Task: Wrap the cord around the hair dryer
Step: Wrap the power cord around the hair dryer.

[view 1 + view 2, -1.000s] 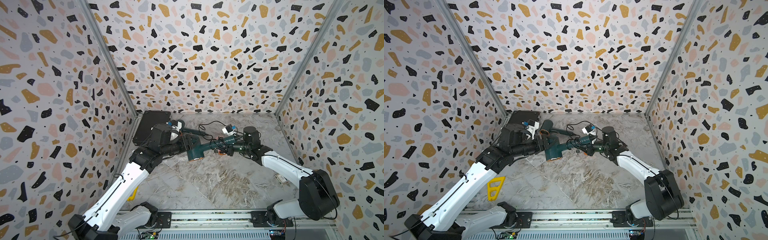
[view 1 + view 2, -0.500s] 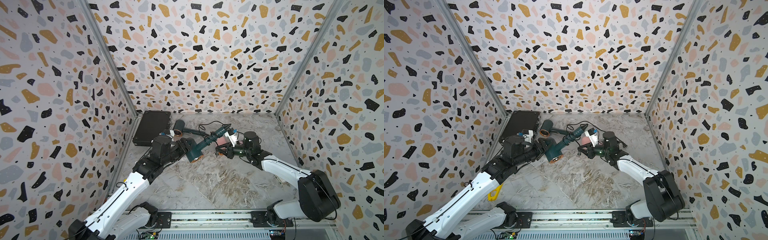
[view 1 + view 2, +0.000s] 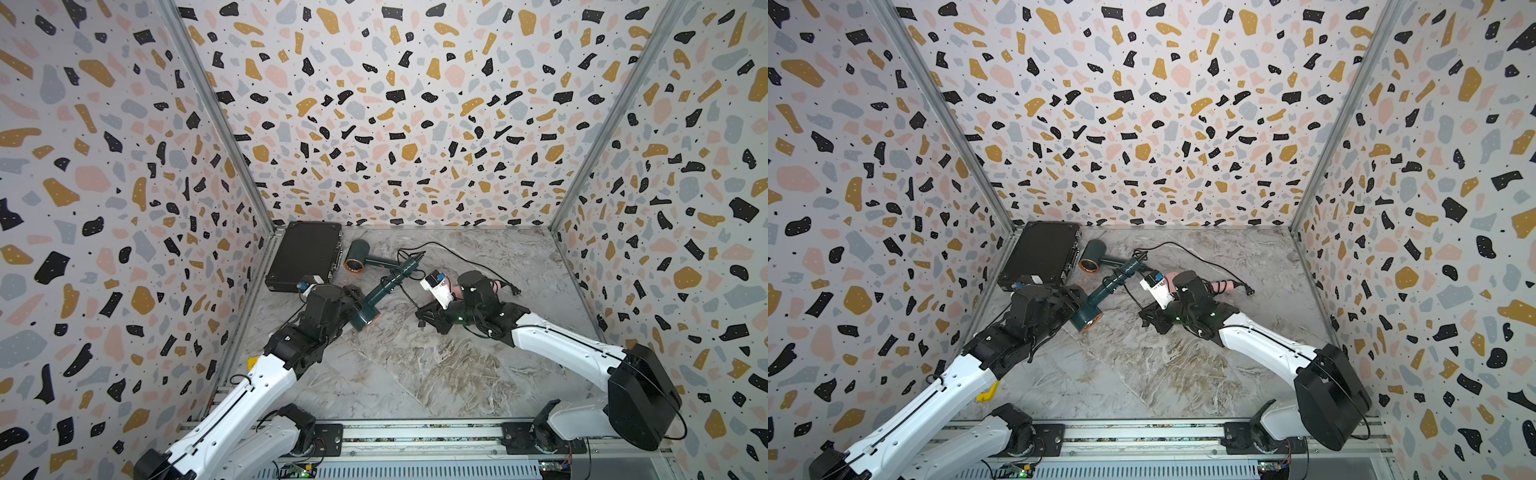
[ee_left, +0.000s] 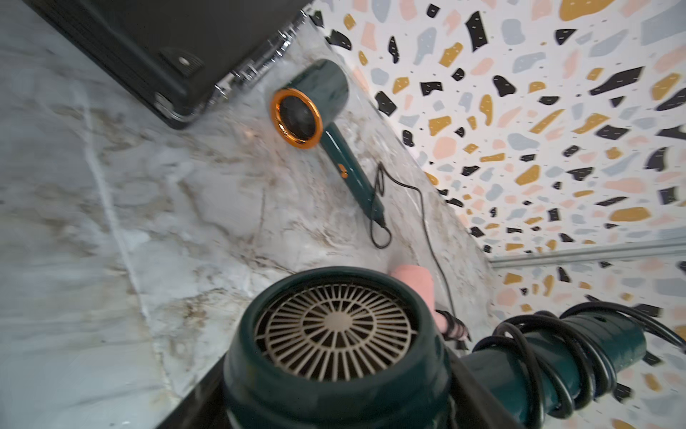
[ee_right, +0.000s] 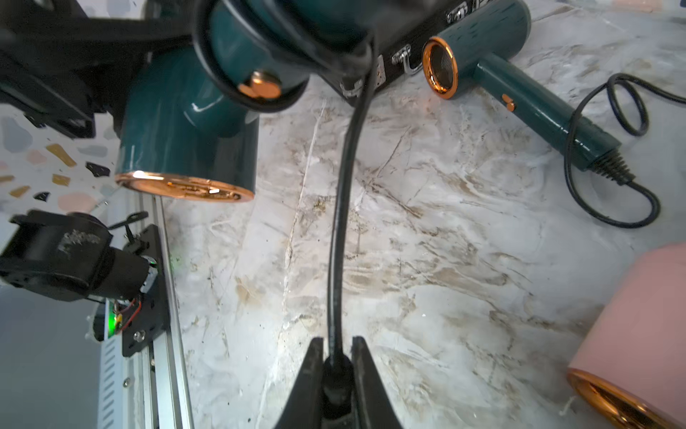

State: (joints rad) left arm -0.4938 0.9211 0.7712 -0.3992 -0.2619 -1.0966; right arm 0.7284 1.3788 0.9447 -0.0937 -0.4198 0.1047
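In both top views, the left claw [image 3: 354, 305] had pulled back and taken the hair dryer [image 3: 380, 293] with it. Its handle tipped up, away from that claw. The right claw [image 3: 424, 316] had dropped low over the surface [image 3: 415, 374]. I think that pulled the last loop tight.

In the left wrist view, the cord [image 4: 538, 356] looped many times round the handle. The left claw was shut on the hair dryer's head.

In the right wrist view, the right claw [image 5: 336, 340] was almost shut, pinching the cord that ran up to the handle.
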